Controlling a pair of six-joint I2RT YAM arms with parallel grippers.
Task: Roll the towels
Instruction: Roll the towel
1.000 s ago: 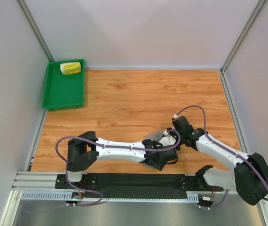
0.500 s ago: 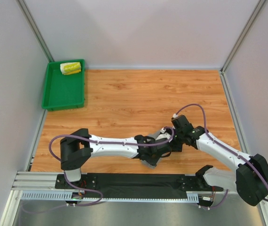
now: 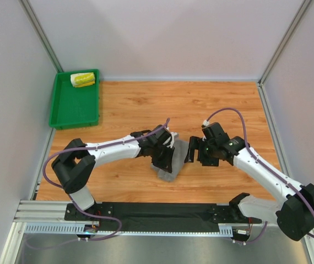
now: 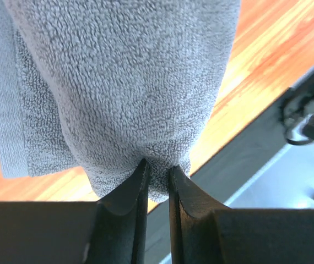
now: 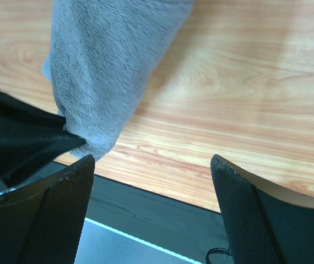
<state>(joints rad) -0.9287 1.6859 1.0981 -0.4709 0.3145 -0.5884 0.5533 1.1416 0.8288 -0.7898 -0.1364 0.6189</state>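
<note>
Left wrist view: left gripper (image 4: 157, 165) pinches a fold of the grey towel (image 4: 118, 82), jaws nearly together; the cloth hangs bunched mid-table (image 3: 135, 104).
Right wrist view: right gripper (image 5: 151, 160) is spread wide, holding nothing, just beside the grey towel.
Step, I'd judge: moving the grey bundle.
Doing it well: keep the pinch deep in the fold so the layers don't slip loose, and swing the right arm clear.
Far corner: yellow towel (image 3: 83, 80) lies rolled in the tray (image 3: 58, 110).
</note>
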